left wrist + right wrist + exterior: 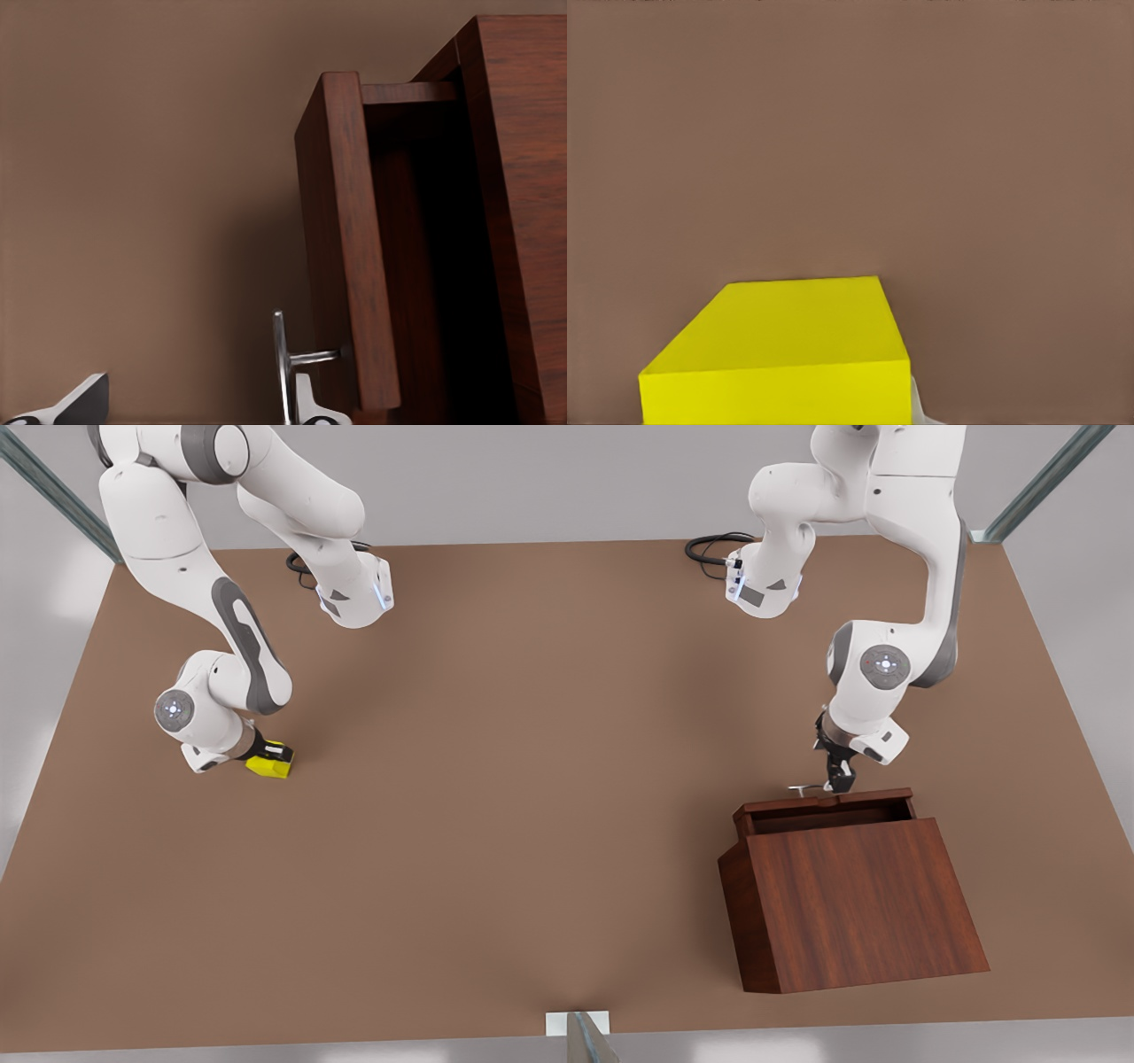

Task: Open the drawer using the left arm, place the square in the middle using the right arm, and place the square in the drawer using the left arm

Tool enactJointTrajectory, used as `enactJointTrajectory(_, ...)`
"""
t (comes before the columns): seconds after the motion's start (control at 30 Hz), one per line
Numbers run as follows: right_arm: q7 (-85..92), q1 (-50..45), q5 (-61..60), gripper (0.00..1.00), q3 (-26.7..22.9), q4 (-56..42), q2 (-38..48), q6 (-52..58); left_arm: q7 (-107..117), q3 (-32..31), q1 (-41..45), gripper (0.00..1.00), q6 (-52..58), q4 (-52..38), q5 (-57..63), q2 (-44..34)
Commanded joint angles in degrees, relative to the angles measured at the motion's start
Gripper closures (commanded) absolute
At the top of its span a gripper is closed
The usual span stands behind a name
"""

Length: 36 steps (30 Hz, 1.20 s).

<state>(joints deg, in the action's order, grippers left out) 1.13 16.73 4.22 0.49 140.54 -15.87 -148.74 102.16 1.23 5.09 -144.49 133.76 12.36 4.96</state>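
I count 2 arms, each with 1 gripper: left gripper [837, 779], right gripper [266, 757]. I see 1 yellow square [270, 762], 1 wooden box [864, 903] with 1 drawer [828, 808], 1 handle [804, 788], 1 table [532, 779].

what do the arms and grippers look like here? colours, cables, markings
Both arms are glossy white with dark grey joint bands and round grey joint caps with a small lit dot pattern. Black cables loop on the table behind each base. The left gripper, at the drawer handle, has black fingers; its fingertips look pale silver up close. The right gripper, at the square, has a white body with a black end.
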Motion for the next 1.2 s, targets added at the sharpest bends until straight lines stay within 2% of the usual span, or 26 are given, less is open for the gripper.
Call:
enactJointTrajectory(0.0, -0.08, -0.03, 0.08, 0.35, -0.05, 0.00, 0.04, 0.02, -0.03, 0.00, -0.08, 0.00, 0.08, 0.01, 0.04, -0.04)
enactJointTrajectory(0.07, -0.08, -0.12, 0.08, 0.35, 0.04, 0.00, 0.57, 0.20, 0.15, 0.00, -0.08, 0.00, 1.31, 0.01, 0.04, -0.22)
enactJointTrajectory(0.2, -0.87, -0.65, 0.08, 0.35, 0.66, -3.95, 3.38, 8.37, 0.15, 0.00, 0.27, 0.00, 2.72, 0.01, -0.05, -0.74)
enactJointTrajectory(0.27, -6.40, -3.72, 0.08, 0.36, 2.06, -12.82, 3.74, 22.16, 0.15, 0.00, 0.80, 0.00, 3.95, 0.01, -0.05, -1.18)
enactJointTrajectory(0.33, -11.76, -9.35, 0.08, 0.40, 2.06, -20.56, 3.21, 29.29, 0.23, 0.00, 0.98, 0.00, 3.87, 0.01, -0.14, -1.10)
enactJointTrajectory(0.4, -21.33, -16.10, -0.09, 0.40, 2.15, -24.95, 3.21, 35.60, 0.32, 0.00, 0.98, 0.00, 4.13, 0.18, -0.84, -1.18)
enactJointTrajectory(0.47, -32.76, -24.54, -0.70, 0.40, 2.15, -34.79, 1.02, 44.83, 0.32, 0.00, 1.15, 0.00, 4.57, 0.36, -0.93, -1.27)
enactJointTrajectory(0.53, -45.51, -32.99, -0.97, 0.40, 2.50, -37.35, 0.84, 45.38, 0.32, 0.00, 1.15, 0.00, 5.62, 0.36, -0.93, -1.53)
enactJointTrajectory(0.67, -59.21, -44.41, -11.60, 0.40, 2.50, -45.95, -4.51, 45.73, 0.32, 0.09, 1.15, 0.00, 7.21, 0.45, -0.93, -1.89)
enactJointTrajectory(0.83, -75.73, -56.36, -13.72, 0.41, 2.59, -66.88, -18.32, 47.84, 0.32, 0.00, 1.15, 0.00, 9.49, 0.45, -0.93, -2.50)
enactJointTrajectory(0.93, -87.87, -62.96, -12.93, 0.42, 2.24, -80.50, -30.27, 47.31, 0.32, 0.00, 1.15, 0.00, 10.63, 0.45, -0.93, -3.03)
enactJointTrajectory(1.07, -92.54, -66.30, -10.99, 0.41, 2.50, -83.93, -37.21, 42.22, 0.23, 0.00, 1.15, 0.00, 9.75, 0.36, -0.93, -2.77)
enactJointTrajectory(1.17, -92.28, -67.62, -10.90, 0.41, 2.06, -84.02, -39.24, 37.21, 0.06, 0.00, 1.15, 0.00, 8.96, 0.36, -0.84, -2.50)
